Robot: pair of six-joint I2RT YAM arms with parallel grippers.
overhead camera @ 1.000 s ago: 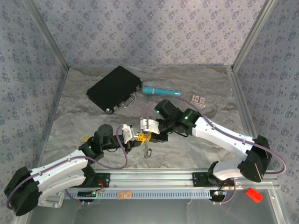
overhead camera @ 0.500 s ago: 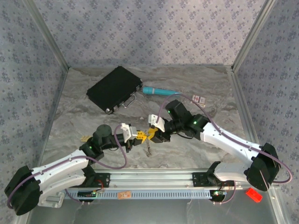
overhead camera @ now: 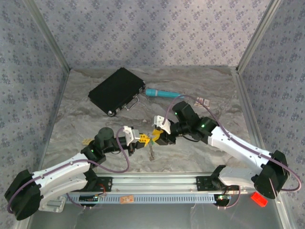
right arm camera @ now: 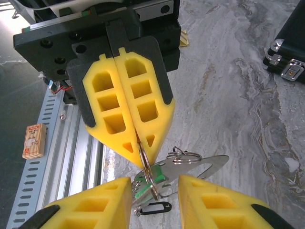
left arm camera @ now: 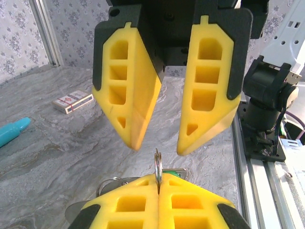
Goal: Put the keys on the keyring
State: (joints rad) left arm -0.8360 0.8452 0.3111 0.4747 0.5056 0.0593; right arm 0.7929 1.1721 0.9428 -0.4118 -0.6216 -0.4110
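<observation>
- The table (overhead camera: pixel 66 124) has a grey, marble-veined surface with a dull sheen.
- The black case (overhead camera: pixel 116 90) is a flat matte rectangle that lies slantwise at the far left, with small bright metal latches along its near edge.
- The left gripper (overhead camera: pixel 141 139) has yellow wedge-shaped pads cut with a lattice of holes. The pads are pressed flat against each other and pinch the keyring (left arm camera: pixel 157 164).
- The keyring is thin silvery wire, seen edge-on at the pads' seam. It is held above the table between the two grippers.
- In the right wrist view a flat, polished oval plate (right arm camera: pixel 202 166) hangs below the ring. Small wire loops and a green-headed key (right arm camera: pixel 153 181) are bunched beside it.
- In the top view a short beaded chain (overhead camera: pixel 151 151) dangles above the table.
- The right gripper (left arm camera: pixel 157 149) has matching yellow lattice wedges. They stand apart, with their tips on either side of the ring and just clear of it.
- The teal pen (overhead camera: pixel 164 93) is a smooth rounded cylinder lying just right of the case.
- A small red-and-white card box (left arm camera: pixel 72 101) lies flat farther right.
</observation>
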